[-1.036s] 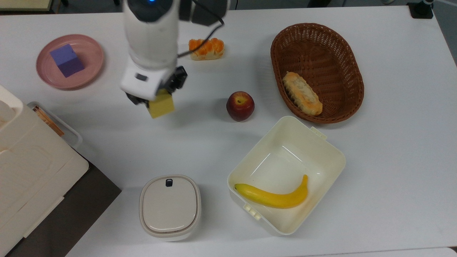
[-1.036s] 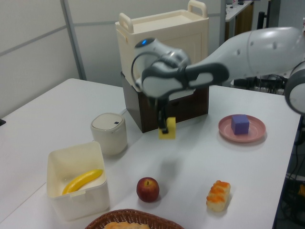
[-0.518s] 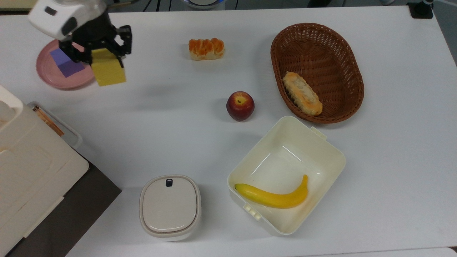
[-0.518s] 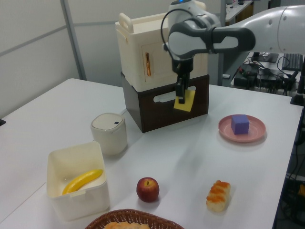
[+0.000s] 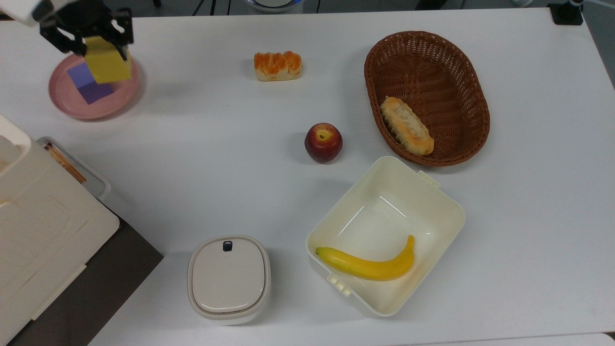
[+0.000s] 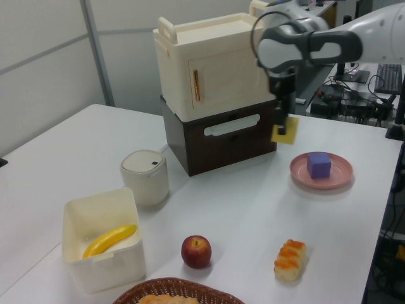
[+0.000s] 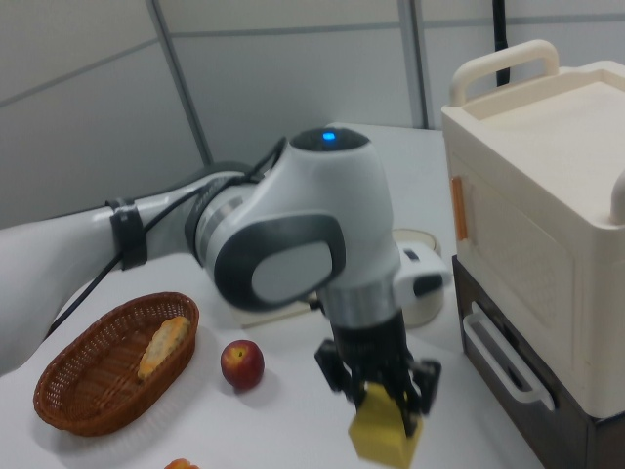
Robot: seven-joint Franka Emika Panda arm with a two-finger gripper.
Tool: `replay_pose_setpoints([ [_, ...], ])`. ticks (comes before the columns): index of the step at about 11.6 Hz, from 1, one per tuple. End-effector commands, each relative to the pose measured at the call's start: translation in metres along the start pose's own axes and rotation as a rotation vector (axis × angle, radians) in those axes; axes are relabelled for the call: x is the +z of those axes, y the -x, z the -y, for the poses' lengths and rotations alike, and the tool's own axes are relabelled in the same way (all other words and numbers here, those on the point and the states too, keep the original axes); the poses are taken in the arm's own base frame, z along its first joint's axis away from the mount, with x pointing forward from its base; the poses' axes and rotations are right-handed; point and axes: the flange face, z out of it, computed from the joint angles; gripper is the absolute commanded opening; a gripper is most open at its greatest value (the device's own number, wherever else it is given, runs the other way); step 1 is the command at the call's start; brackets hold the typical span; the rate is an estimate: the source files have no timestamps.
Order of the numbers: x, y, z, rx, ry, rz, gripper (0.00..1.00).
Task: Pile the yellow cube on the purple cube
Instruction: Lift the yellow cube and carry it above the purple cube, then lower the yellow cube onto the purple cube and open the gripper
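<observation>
Your white table (image 5: pixel 250 168) carries everything, with a cream cabinet (image 6: pixel 212 63) stacked on a dark brown drawer box (image 6: pixel 221 139) along the top view's left edge, and the arm (image 7: pixel 283 234) reaching in over the top view's upper left corner. In the top view the wicker basket (image 5: pixel 466 129) sits at upper right with a bread roll (image 5: pixel 406 126) inside, and below it the cream tub (image 5: pixel 423 192) holds a banana (image 5: pixel 367 264). Left of the tub you have a lidded white pot (image 5: pixel 228 278). The pink plate (image 5: pixel 72 103) lies at the top view's upper left, and the purple cube (image 5: pixel 86 82) rests on it. The apple (image 5: pixel 323 142) stands alone mid-table, well apart from the orange-topped pastry (image 5: pixel 277 65) near the far edge. Your gripper (image 5: pixel 89 41) has its jaws pinching the yellow cube (image 5: pixel 108 62), which is tilted and hangs clear in the air. In the top view the yellow cube overlaps the plate's upper right part and the purple cube's corner; in the left view (image 6: pixel 285 130) it hangs above and to the left view's left of the purple cube (image 6: pixel 319 164), not touching it. In the right view you see the jaws clamped on the cube's upper sides (image 7: pixel 386 435)
</observation>
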Motion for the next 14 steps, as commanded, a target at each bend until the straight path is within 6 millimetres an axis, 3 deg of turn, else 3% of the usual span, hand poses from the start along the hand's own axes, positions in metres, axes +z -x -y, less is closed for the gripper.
replay_pose_setpoints([
  [1, 0.013, 0.058, -0.031, 0.075, -0.026, -0.006, 0.00],
  [3, 0.026, 0.079, -0.057, 0.102, -0.030, 0.021, 0.00],
  [6, 0.060, 0.078, -0.083, 0.125, -0.024, 0.052, 0.00],
  [10, 0.094, 0.065, -0.098, 0.133, -0.013, 0.072, 0.00],
  [12, 0.101, 0.061, -0.097, 0.129, -0.015, 0.077, 0.14],
  [13, 0.101, 0.060, -0.096, 0.127, -0.014, 0.078, 0.35],
  [14, 0.101, 0.060, -0.096, 0.127, -0.014, 0.078, 0.62],
])
